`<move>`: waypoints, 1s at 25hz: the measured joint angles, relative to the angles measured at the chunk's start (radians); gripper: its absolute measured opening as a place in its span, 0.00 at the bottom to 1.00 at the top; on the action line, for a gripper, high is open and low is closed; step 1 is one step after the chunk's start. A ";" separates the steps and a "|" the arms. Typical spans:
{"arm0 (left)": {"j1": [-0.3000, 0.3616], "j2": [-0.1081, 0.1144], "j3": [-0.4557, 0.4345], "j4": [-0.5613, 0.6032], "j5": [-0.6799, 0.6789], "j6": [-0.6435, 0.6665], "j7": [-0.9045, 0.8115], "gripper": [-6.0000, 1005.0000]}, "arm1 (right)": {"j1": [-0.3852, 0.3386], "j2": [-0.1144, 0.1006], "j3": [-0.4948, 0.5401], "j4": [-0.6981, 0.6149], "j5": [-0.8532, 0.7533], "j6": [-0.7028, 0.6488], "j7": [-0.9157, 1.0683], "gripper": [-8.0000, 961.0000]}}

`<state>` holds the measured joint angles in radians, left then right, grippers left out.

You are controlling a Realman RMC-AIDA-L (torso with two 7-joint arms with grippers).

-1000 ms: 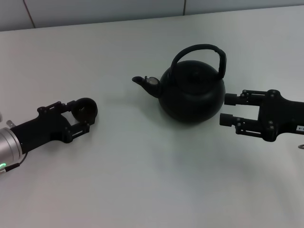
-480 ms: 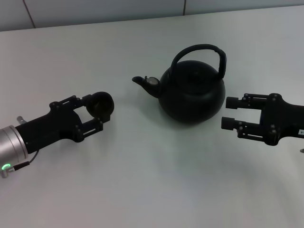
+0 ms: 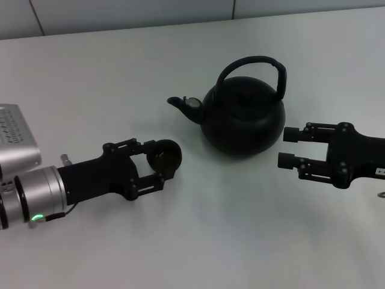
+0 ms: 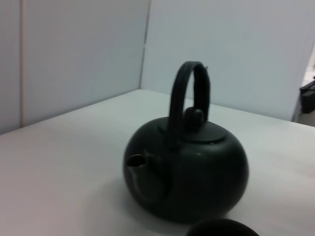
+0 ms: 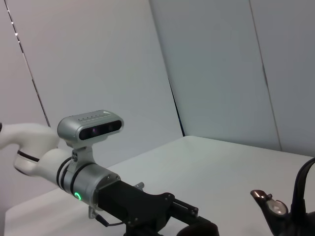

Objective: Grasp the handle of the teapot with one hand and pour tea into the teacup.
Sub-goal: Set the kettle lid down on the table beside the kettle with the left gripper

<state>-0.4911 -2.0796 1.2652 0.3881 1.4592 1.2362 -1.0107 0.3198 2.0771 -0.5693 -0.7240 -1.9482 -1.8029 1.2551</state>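
Note:
The black teapot (image 3: pixel 243 120) stands upright at the table's middle, its spout (image 3: pixel 177 102) pointing left and its arched handle (image 3: pixel 255 63) free above the lid. My left gripper (image 3: pixel 159 162) is shut on the small black teacup (image 3: pixel 168 157), held just left of and nearer than the spout. My right gripper (image 3: pixel 286 147) hangs open just right of the pot's belly, not touching it. The left wrist view shows the teapot (image 4: pixel 192 172) close ahead, its handle (image 4: pixel 189 88) edge-on, and the teacup's rim (image 4: pixel 221 229) at the frame's edge.
The white table (image 3: pixel 198 241) ends at a pale wall (image 3: pixel 120 12) behind. My left arm's silver wrist and camera housing (image 3: pixel 18 138) lie at the left. The right wrist view shows that left arm (image 5: pixel 88 182) and the spout (image 5: pixel 268 206).
My left gripper has carried the teacup rightward and nearer, from the far left to just beside the spout. The right gripper has barely shifted.

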 joint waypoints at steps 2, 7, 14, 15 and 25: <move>-0.005 0.000 0.010 0.000 -0.014 -0.006 -0.002 0.72 | 0.000 0.000 0.000 0.002 0.000 -0.001 0.000 0.61; -0.009 0.000 0.043 0.000 -0.046 -0.051 -0.003 0.72 | 0.001 0.000 -0.001 0.012 0.000 -0.001 0.000 0.61; -0.014 0.000 0.107 0.000 -0.068 -0.124 -0.011 0.73 | 0.001 -0.001 0.003 0.012 0.000 -0.001 0.000 0.61; -0.014 0.000 0.107 0.000 -0.068 -0.124 -0.011 0.74 | 0.001 -0.001 0.004 0.012 0.000 -0.001 0.000 0.61; -0.007 0.000 0.113 0.000 -0.073 -0.164 -0.015 0.75 | 0.009 -0.003 0.005 0.009 0.000 -0.001 0.000 0.61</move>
<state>-0.4978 -2.0799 1.3784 0.3879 1.3865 1.0719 -1.0260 0.3285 2.0739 -0.5645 -0.7147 -1.9481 -1.8039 1.2547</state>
